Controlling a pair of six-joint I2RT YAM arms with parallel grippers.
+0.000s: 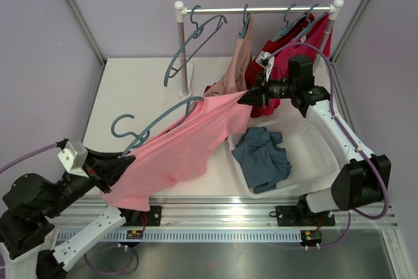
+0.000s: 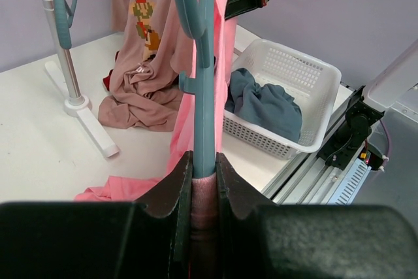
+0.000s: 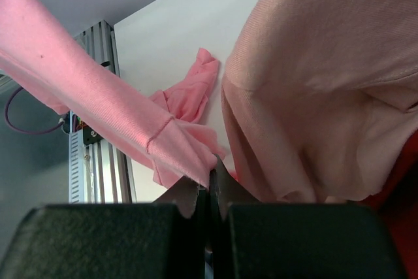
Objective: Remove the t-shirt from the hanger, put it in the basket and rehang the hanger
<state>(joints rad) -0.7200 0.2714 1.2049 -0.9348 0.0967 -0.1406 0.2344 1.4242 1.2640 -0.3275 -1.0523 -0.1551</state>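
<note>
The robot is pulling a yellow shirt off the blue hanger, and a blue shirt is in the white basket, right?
No, it is a pink shirt, not yellow; the top external view shows it. The hanger is blue, and a blue shirt is in the white basket.

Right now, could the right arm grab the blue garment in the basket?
Probably not yet: the right gripper is shut on the pink t-shirt. The blue garment lies uncovered in the white basket close beside it, so the path itself looks free.
</note>
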